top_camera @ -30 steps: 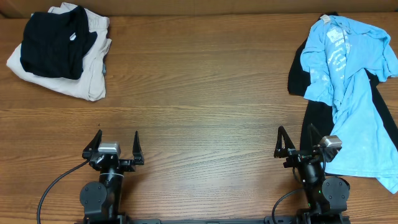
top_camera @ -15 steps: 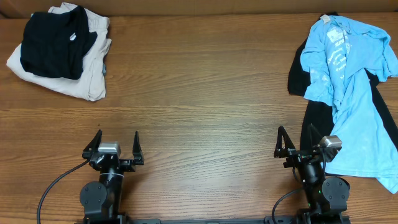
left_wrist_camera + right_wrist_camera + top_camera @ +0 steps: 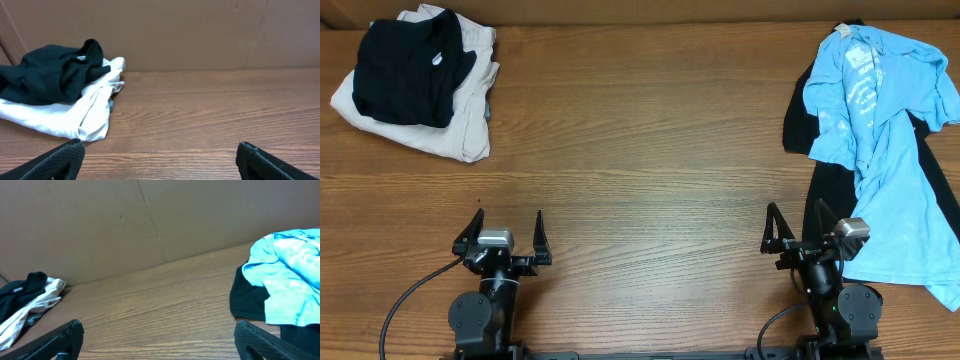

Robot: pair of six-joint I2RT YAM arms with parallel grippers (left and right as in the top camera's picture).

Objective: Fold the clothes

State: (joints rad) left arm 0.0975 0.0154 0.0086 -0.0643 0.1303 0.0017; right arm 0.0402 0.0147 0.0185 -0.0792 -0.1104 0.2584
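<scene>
Left gripper [image 3: 508, 228]: parked at the near edge of the table [image 3: 640, 150], jaws spread wide, nothing between them.

Right gripper [image 3: 795, 222]: also at the near edge, jaws spread wide and empty. Its outer finger stands right next to the cloth on that side; from overhead I cannot tell whether they touch.

Clothes, right side: sky-blue T-shirt [image 3: 880, 150] lies crumpled and unfolded from the far right corner down toward the right gripper, with pale lettering on its upper part. It lies on top of a black garment [image 3: 828, 195], possibly more than one.

Clothes, far left corner: a loose pile, black garment [image 3: 405, 65] on top of a white garment [image 3: 455, 135], well apart from both grippers.

Cardboard wall [image 3: 200, 35] stands behind the table.
</scene>
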